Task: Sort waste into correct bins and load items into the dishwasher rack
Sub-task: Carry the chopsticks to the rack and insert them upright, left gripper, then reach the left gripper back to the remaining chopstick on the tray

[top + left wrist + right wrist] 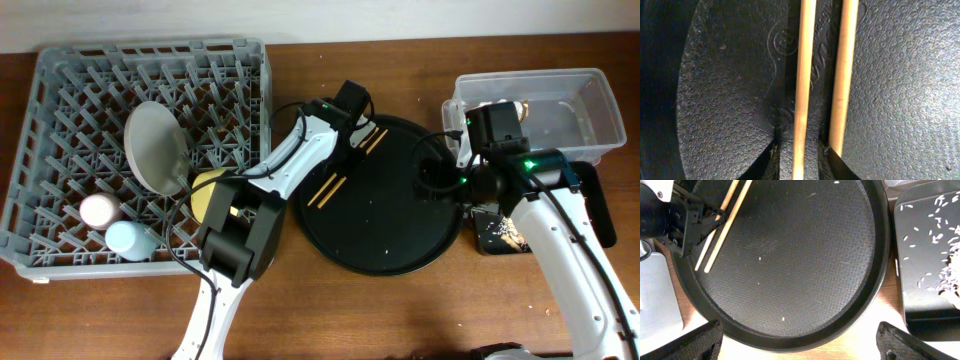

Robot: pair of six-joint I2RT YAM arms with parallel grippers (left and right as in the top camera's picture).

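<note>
Nearest, the right end effector point(799, 330) is hanging wide open and empty above the round black tray point(805, 270), while farther across it the left end effector point(802, 156) is straddling, slightly parted, one of the wooden chopsticks point(804, 75) lying flat there.

Rack point(60, 80) was grey; plate point(155, 145) pale grey-white; pink cup point(100, 209), blue cup point(130, 238), yellow bowl point(207, 188). Chopsticks point(804, 90) were tan; round tray point(400, 220) black, pebble-textured. Bench point(400, 310) brown wood. Shallow tray point(920, 270) black, flecked white.
</note>
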